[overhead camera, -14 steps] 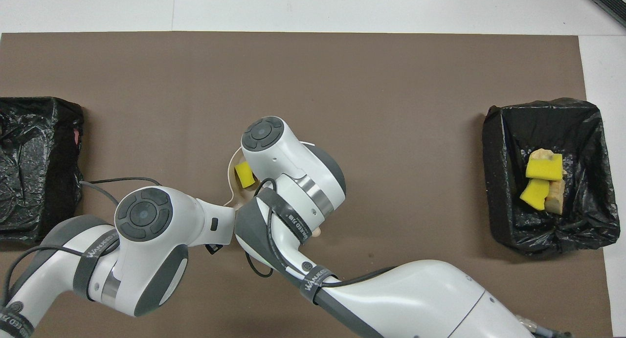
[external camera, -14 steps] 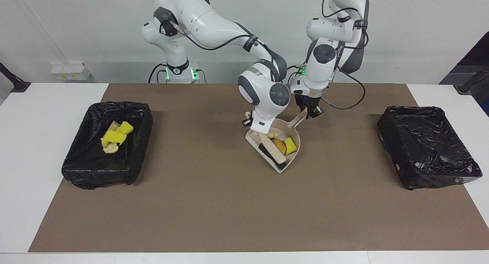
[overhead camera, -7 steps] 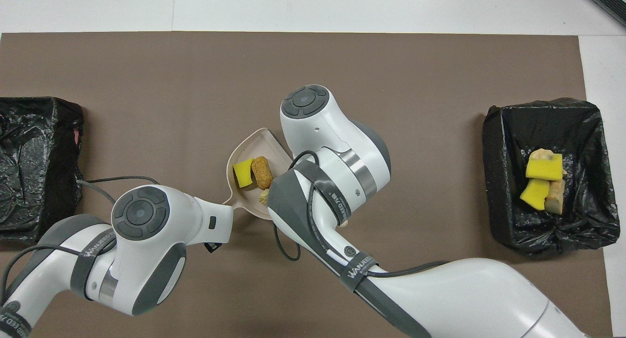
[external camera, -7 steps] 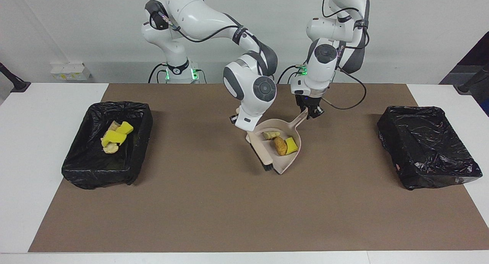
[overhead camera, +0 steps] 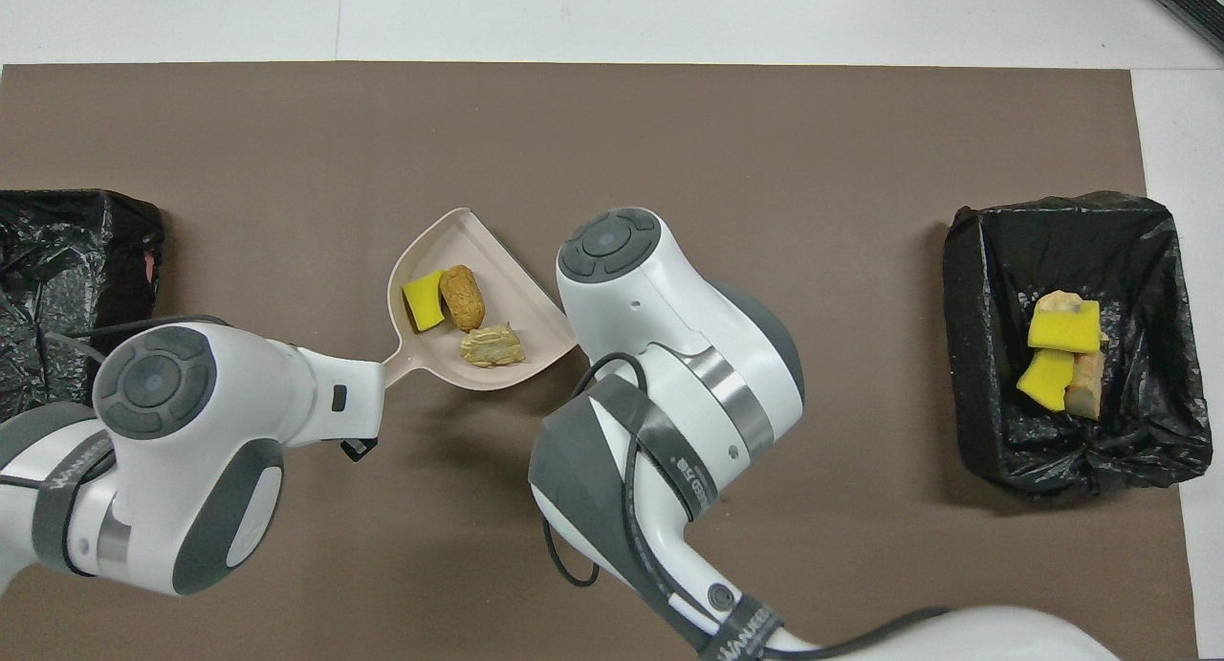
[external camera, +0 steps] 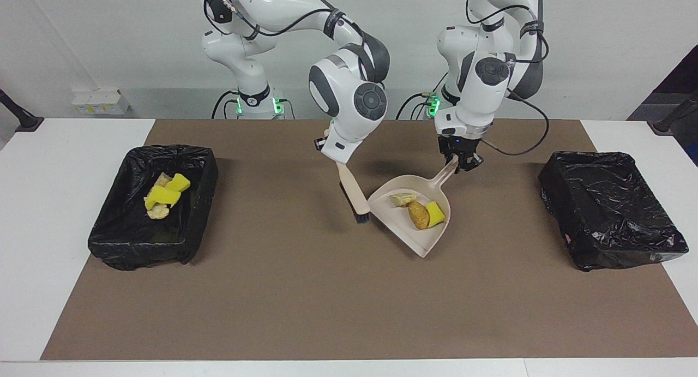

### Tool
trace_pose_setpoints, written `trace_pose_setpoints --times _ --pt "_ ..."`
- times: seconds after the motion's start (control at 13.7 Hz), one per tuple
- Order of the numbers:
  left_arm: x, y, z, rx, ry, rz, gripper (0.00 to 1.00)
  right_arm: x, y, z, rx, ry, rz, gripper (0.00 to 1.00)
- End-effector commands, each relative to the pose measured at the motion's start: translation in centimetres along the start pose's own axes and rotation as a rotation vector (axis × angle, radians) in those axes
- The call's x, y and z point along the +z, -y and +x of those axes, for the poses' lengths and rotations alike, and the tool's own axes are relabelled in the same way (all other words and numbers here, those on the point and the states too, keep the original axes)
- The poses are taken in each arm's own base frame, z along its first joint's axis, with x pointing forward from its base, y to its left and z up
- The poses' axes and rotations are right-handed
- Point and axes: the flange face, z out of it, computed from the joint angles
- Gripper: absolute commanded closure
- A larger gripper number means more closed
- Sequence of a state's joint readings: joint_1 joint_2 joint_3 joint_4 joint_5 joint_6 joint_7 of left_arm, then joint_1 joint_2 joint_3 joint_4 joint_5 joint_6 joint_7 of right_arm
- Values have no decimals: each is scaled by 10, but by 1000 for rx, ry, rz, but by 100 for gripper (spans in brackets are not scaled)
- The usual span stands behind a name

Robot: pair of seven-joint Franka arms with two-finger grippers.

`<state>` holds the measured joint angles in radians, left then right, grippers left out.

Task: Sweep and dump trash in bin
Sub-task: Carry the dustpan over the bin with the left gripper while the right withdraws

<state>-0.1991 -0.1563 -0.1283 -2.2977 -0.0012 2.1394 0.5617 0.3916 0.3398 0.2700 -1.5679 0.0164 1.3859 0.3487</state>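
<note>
Two black-lined bins (external camera: 155, 202) (external camera: 611, 208) at the counter's ends, four trash scraps (external camera: 162, 196) inside the right arm's. Left hand (external camera: 459, 161) clamped on the dustpan (external camera: 417, 238) handle, three scraps (external camera: 419, 212) inside; right hand (external camera: 334, 154) gripping the brush (external camera: 353, 194) beside it.

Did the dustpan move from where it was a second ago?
Yes. The left gripper holds the dustpan by its handle, and it has shifted toward the empty bin at the left arm's end of the table, away from the brush.
</note>
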Motion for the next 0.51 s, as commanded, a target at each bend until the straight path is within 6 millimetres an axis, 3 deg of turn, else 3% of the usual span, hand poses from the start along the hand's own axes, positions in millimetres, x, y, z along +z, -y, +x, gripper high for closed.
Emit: trace_pose_setpoints --times 0.0,0.15,0.44 --pt "-29 24 -13 -21 -28 9 100 39 10 -41 139 -31 65 100" --pt "-46 55 -34 -33 -4 -11 100 65 39 -60 200 -90 121 100" --pt "-88 133 -101 -155 -14 -105 100 100 111 -73 297 -90 124 100"
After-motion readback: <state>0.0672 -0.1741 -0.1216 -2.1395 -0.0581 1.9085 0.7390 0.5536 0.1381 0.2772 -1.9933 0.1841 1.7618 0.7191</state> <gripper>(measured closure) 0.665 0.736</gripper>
